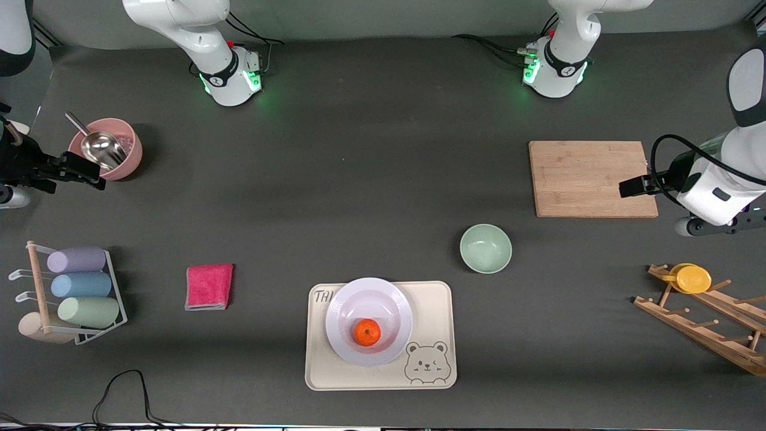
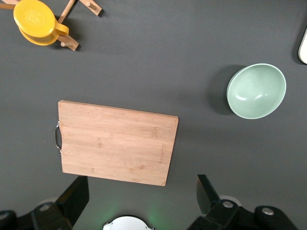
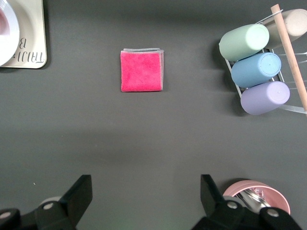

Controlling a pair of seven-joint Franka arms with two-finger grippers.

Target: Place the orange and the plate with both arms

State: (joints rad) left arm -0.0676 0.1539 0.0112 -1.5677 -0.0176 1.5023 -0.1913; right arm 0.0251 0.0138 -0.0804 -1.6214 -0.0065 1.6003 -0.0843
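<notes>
Left tool [image 2: 139, 199] released, hanging over the cutting board [image 1: 592, 178]; right tool [image 3: 146, 201] released, beside the pink bowl [image 1: 114, 149]. Orange [image 1: 366, 332] resting in the plate [image 1: 344, 311], on the bear tray [image 1: 431, 299], desk [image 1: 359, 179] edge nearest front camera.

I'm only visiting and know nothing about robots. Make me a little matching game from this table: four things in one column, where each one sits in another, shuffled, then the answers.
Things:
1. orange
2. plate
3. metal scoop
4. yellow cup

Places:
A. on the wooden peg rack
B. in the pink bowl
C. on the plate
D. on the cream bear tray

Pairs: 1-C, 2-D, 3-B, 4-A
</notes>
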